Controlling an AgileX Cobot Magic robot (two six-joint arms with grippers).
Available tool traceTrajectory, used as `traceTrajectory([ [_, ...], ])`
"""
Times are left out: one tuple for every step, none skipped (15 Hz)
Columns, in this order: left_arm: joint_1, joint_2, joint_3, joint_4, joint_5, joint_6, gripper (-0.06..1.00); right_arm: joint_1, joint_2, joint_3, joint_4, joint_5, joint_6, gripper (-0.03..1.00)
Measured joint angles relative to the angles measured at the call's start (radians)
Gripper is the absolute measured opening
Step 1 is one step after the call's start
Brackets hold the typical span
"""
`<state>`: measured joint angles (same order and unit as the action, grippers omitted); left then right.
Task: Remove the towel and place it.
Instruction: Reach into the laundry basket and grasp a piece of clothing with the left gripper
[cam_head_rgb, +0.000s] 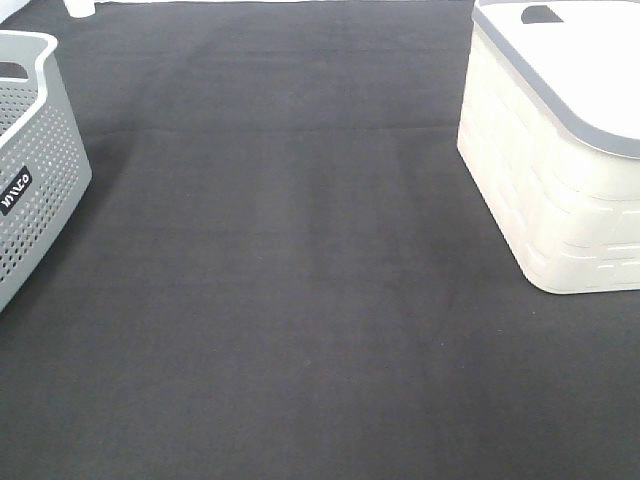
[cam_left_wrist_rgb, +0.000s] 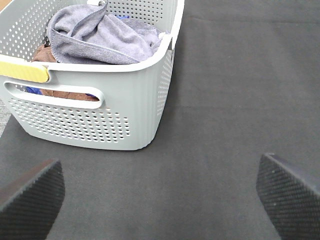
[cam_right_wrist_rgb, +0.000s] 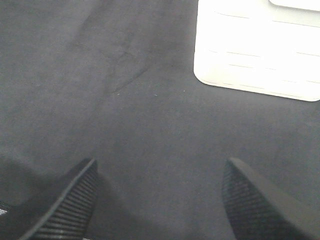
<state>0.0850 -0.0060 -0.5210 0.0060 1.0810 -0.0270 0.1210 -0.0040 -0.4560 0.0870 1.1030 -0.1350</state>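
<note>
Across the whole scene lies a dark grey, felt-covered tabletop (cam_head_rgb: 300, 300), seen from a high camera. Near its far right corner stands a cream bin (cam_head_rgb: 550, 210) with a moulded brick pattern on its walls. It is closed by a white lid (cam_head_rgb: 570, 50) with a grey rim and a dark handle slot. At the left edge of the tabletop stands a grey basket (cam_head_rgb: 30, 170) whose walls are full of small round holes, with a small black label (cam_head_rgb: 15, 190) on its side. Only part of it shows from the high camera. The two containers are well apart, with dark felt between them.

The left wrist camera looks into the grey basket (cam_left_wrist_rgb: 125, 115). The towel (cam_left_wrist_rgb: 100, 37), soft and grey-lavender, lies crumpled on top of the pile inside, rising a little above the rim. Beneath it a brown cloth (cam_left_wrist_rgb: 65, 93) shows through the handle slot, with a scrap of blue cloth (cam_left_wrist_rgb: 32, 90) beside it. A yellow strip (cam_left_wrist_rgb: 22, 71) sits on the rim above the handle slot.

The left claw (cam_left_wrist_rgb: 160, 195) hangs over the tabletop just beside the basket. Its two black ribbed fingers (cam_left_wrist_rgb: 30, 200) are wide apart, holding nothing and not touching the towel. The right claw (cam_right_wrist_rgb: 160, 200) hangs over the felt near the cream bin (cam_right_wrist_rgb: 255, 60), its fingers (cam_right_wrist_rgb: 65, 205) likewise wide apart and holding nothing.
</note>
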Motion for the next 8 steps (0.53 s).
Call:
traceTrajectory([
  [0.000, 0.000, 0.000, 0.000, 0.000, 0.000, 0.99, 0.000, 0.000, 0.000, 0.000, 0.000, 0.000, 0.68],
  [0.000, 0.000, 0.000, 0.000, 0.000, 0.000, 0.99, 0.000, 0.000, 0.000, 0.000, 0.000, 0.000, 0.68],
  [0.000, 0.000, 0.000, 0.000, 0.000, 0.000, 0.99, 0.000, 0.000, 0.000, 0.000, 0.000, 0.000, 0.68],
  [0.000, 0.000, 0.000, 0.000, 0.000, 0.000, 0.99, 0.000, 0.000, 0.000, 0.000, 0.000, 0.000, 0.68],
  [0.000, 0.000, 0.000, 0.000, 0.000, 0.000, 0.99, 0.000, 0.000, 0.000, 0.000, 0.000, 0.000, 0.68],
  [0.000, 0.000, 0.000, 0.000, 0.000, 0.000, 0.99, 0.000, 0.000, 0.000, 0.000, 0.000, 0.000, 0.68],
  [0.000, 0.000, 0.000, 0.000, 0.000, 0.000, 0.99, 0.000, 0.000, 0.000, 0.000, 0.000, 0.000, 0.68],
  [0.000, 0.000, 0.000, 0.000, 0.000, 0.000, 0.99, 0.000, 0.000, 0.000, 0.000, 0.000, 0.000, 0.68],
])
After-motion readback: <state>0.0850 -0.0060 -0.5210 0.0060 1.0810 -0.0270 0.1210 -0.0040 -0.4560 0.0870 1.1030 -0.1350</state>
